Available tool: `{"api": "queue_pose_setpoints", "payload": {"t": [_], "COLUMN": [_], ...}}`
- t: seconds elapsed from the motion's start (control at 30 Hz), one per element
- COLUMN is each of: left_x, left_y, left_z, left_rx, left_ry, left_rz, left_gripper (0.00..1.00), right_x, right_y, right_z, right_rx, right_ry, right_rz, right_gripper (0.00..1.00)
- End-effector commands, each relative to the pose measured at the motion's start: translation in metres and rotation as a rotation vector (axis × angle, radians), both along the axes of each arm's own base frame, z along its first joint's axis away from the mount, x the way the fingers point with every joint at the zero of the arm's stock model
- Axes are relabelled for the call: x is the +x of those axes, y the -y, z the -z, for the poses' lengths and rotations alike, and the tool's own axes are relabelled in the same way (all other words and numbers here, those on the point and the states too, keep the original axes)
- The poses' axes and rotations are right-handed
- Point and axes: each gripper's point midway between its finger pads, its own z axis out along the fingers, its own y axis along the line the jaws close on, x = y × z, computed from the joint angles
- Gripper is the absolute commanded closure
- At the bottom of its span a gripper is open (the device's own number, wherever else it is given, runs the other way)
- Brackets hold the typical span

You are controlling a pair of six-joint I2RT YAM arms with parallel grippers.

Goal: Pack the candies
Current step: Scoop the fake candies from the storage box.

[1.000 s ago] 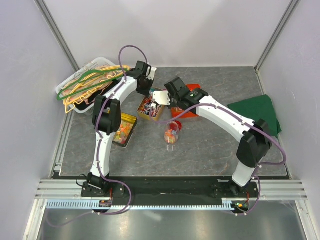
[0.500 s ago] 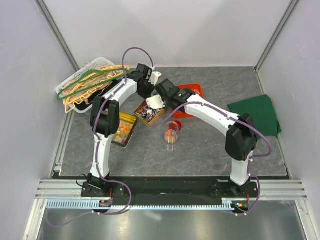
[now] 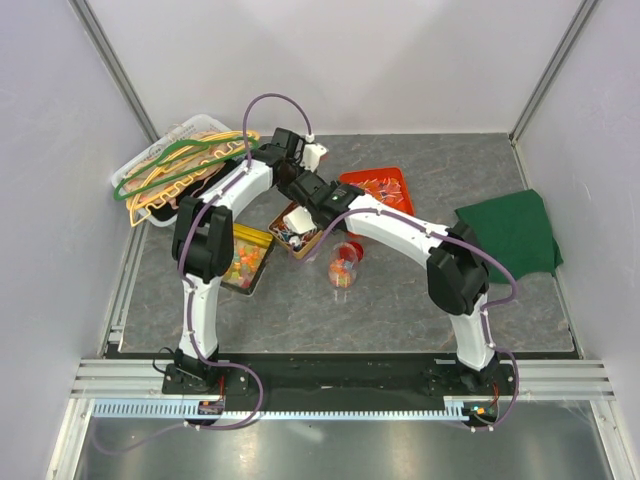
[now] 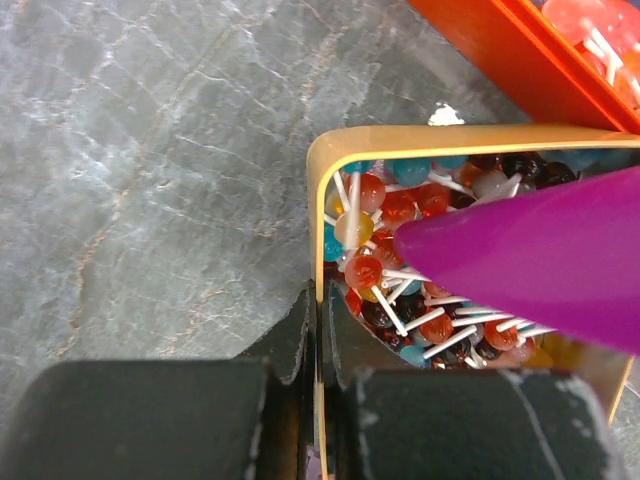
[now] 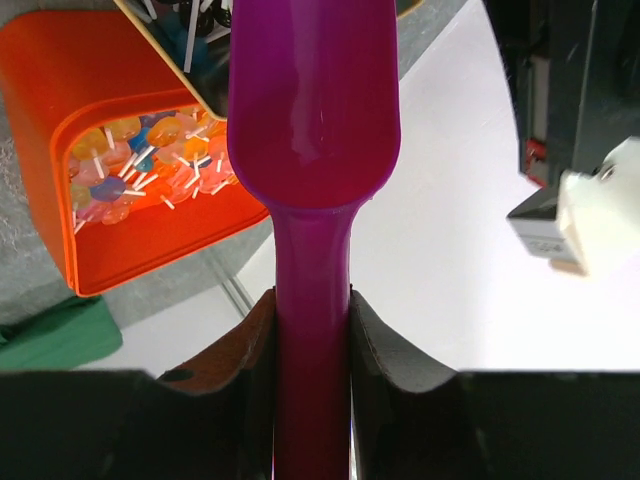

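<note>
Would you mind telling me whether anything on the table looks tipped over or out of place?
The clear jar stands upright near the middle of the table, coloured candies inside it, and doesn't look tipped over. I see nothing spilled around it.

No lettering, label, brand mark, number or sign can be read in any of the three views.
</note>
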Motion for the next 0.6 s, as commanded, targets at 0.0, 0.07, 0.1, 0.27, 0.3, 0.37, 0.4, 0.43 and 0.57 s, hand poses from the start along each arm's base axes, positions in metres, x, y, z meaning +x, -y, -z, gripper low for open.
{"api": "queue_pose_setpoints", "payload": {"t": [0.0, 0.07, 0.1, 0.27, 0.3, 0.37, 0.4, 0.43, 0.57], "left_x": [-0.002, -0.005, -0.006, -0.013, -0.014, -0.015, -0.016, -0.018, -0.024], "left_y": [0.023, 0.025, 0.025, 0.027, 0.028, 0.028, 0.029, 0.03, 0.034], "left_z": [-0.055, -0.054, -0.058, -0.06, -0.06, -0.06, -0.06, -0.059, -0.063], "left_rx": [-0.092, -0.099, -0.105, -0.115, -0.117, -0.12, -0.124, -0.127, -0.155], "left_ry": [0.114, 0.108, 0.115, 0.122, 0.121, 0.121, 0.117, 0.113, 0.115], "left_rz": [0.07, 0.074, 0.075, 0.082, 0.085, 0.086, 0.092, 0.095, 0.117], "left_gripper": [0.98, 0.98, 0.98, 0.98, 0.98, 0.98, 0.98, 0.98, 0.98], "right_x": [-0.002, -0.004, -0.005, -0.018, -0.02, -0.026, -0.027, -0.028, -0.033], "right_y": [-0.005, -0.005, -0.003, 0.0, 0.0, -0.001, 0.002, 0.002, 0.008], "right_z": [-0.009, -0.001, 0.001, 0.016, 0.017, 0.022, 0.025, 0.025, 0.035], "right_rx": [-0.107, -0.138, -0.151, -0.182, -0.174, -0.152, -0.149, -0.139, -0.113], "right_ry": [0.024, -0.005, -0.015, -0.121, -0.137, -0.189, -0.208, -0.228, -0.327], "right_rz": [-0.031, -0.04, -0.042, -0.074, -0.08, -0.098, -0.099, -0.1, -0.096], "right_gripper": [1.0, 1.0, 1.0, 1.0, 1.0, 1.0, 1.0, 1.0, 1.0]}}
